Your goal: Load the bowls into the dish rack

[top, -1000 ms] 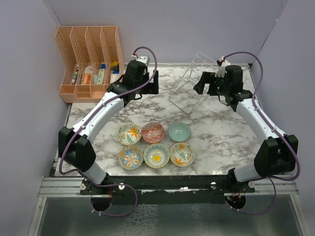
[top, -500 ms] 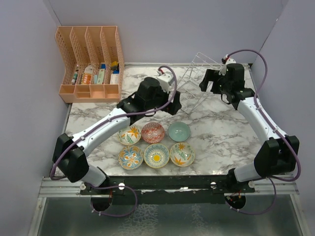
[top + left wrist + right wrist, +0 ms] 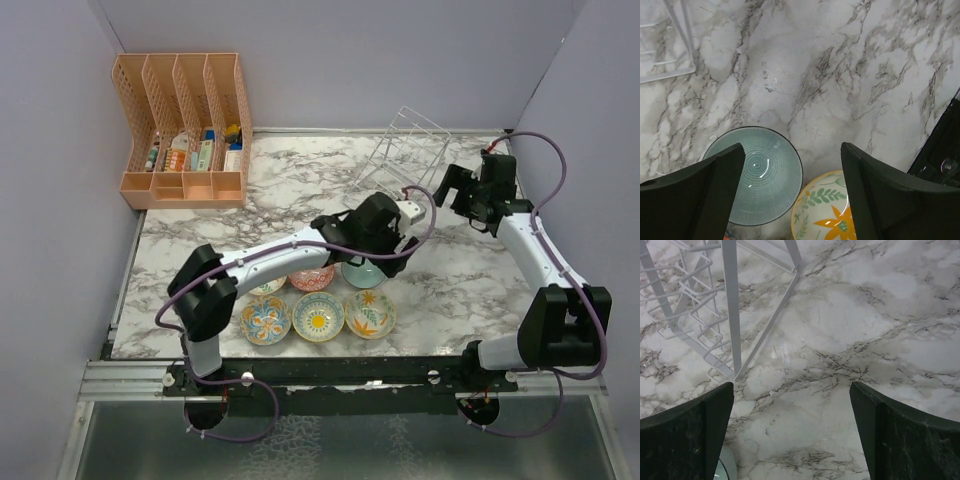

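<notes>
Organizer: orange slotted plastic file organizer [image 3: 180,110] with four compartments, at the table's far left corner.
Organizer contents: small bottles and tubes [image 3: 195,152] in its low front bins.
Table: white marble-patterned top [image 3: 280,185], grey-veined.
Walls: plain lavender panels [image 3: 50,150].

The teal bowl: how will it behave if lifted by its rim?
The teal bowl looks glazed and shiny, so probably slippery. It seems rigid ceramic, likely breakable if dropped. A rim pinch may tilt it.

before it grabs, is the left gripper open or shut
Open: the left gripper has its fingers wide apart over the teal bowl.
</notes>
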Controlling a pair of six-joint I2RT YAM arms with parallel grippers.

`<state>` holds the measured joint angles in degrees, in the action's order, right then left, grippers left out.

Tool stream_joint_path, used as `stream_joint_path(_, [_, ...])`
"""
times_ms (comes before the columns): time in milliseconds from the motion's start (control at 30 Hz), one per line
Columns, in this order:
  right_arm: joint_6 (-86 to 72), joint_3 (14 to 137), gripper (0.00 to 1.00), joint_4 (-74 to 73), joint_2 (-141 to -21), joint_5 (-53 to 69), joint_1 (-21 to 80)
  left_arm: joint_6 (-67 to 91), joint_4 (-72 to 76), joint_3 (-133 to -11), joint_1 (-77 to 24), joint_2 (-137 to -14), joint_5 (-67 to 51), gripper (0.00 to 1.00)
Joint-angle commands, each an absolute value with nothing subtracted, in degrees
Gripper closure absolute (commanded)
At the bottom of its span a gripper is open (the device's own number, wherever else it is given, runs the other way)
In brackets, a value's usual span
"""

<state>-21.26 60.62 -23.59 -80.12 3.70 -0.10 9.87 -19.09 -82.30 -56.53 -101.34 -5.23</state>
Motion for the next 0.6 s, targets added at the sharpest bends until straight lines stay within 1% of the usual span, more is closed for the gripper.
stream_joint_path(0, [-23.13, 58.45, 0.01, -23.89, -77.42, 5.89, -0.31, 9.32, -25.58, -88.52, -59.10, -107.04, -2.30, 0.24])
stream_joint_path(200, [-23.65, 55.84, 0.01, -23.68, -75.28, 5.72, -0.62, 14.10, -27.75, -90.47, -61.23, -111.40, 1.92, 0.29])
stream_joint_path(300, [-24.22, 54.73, 0.01, -23.52, -74.68, 5.62, -0.62, 15.79, -28.76, -91.41, -61.22, -113.16, 4.35, 0.36])
stream_joint_path(567, [-25.18, 53.20, 0.00, -23.69, -74.34, 4.70, -0.62, 17.69, -26.79, -88.20, -61.26, -114.29, 7.69, 0.48])
